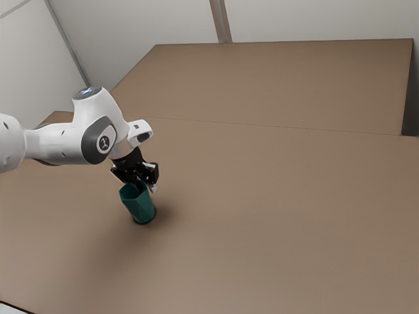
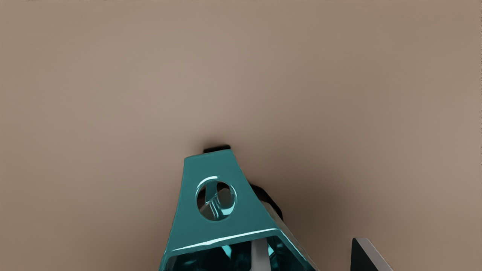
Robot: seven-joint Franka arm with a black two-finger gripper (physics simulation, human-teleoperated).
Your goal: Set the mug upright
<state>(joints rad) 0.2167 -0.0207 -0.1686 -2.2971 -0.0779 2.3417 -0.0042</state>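
On the brown counter [image 1: 281, 216], toward the exterior view's left, a teal mug [image 1: 139, 206] looks upright, its mouth up and its dark base on the surface. A white arm [image 1: 62, 142] reaches in from that view's left, with its black fingers [image 1: 153, 188] lowered to the mug's mouth. In the wrist view, the fingers [image 2: 260, 258] are spread and released: one is inside the mug, the other outside, just beside the wall without touching it. A round hole shows in the mug's teal side
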